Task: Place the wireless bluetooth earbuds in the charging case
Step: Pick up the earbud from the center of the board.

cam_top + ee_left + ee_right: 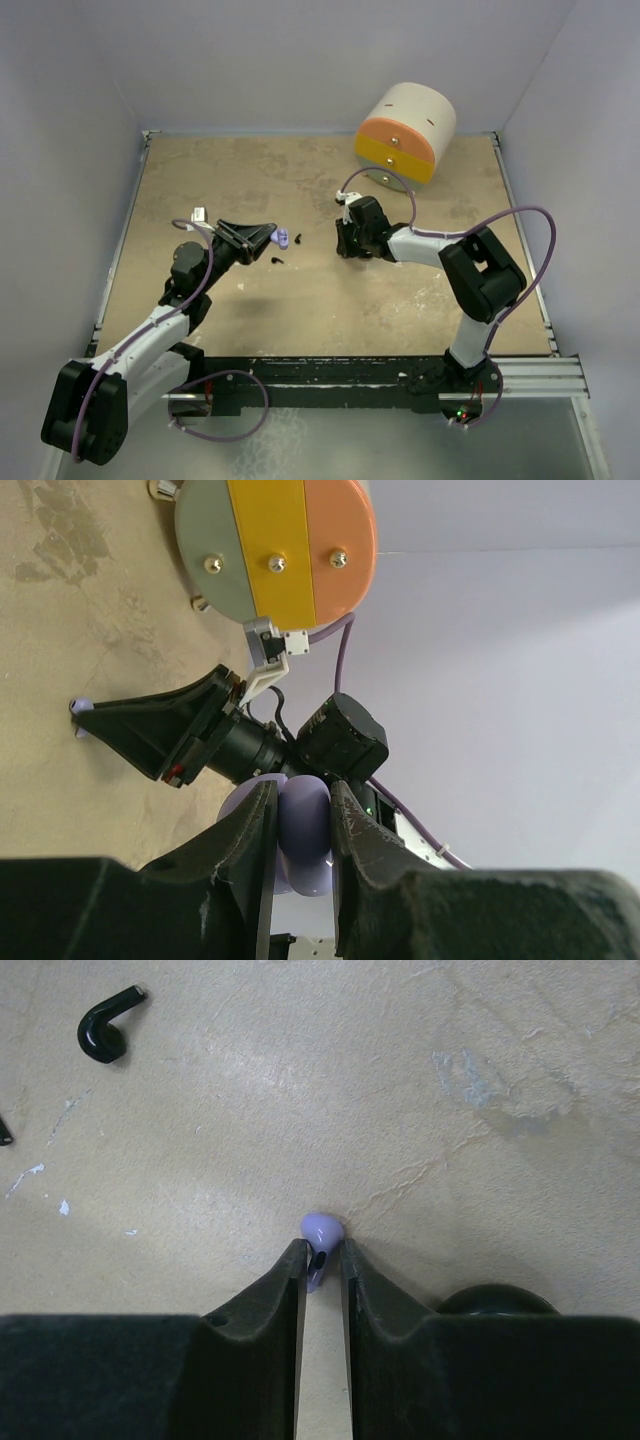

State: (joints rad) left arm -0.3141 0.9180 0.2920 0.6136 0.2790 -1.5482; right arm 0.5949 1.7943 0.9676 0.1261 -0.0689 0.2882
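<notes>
- Worktop (pixel 300 320): sandy tan and mottled, with pale scuffs and a few white flecks.
- Lavender earbud (pixel 322 1228): soft pale purple, with a dark spot on its stem, set against the matte black right gripper (pixel 322 1250).
- Black earbud (pixel 105 1030): glossy black.
- Case (pixel 305 840): lavender too, showing between the black fingers of the left gripper (pixel 303 790).
- Drum (pixel 275 540): its face runs in three bands of grey-green, yellow and orange, and its side is cream.
- Cable (pixel 344 650): purple.
- Walls (pixel 300 60): pale lilac-grey.

Robot lab cell: plain white walls (pixel 300 60), scuffed tabletop (pixel 330 320).
</notes>
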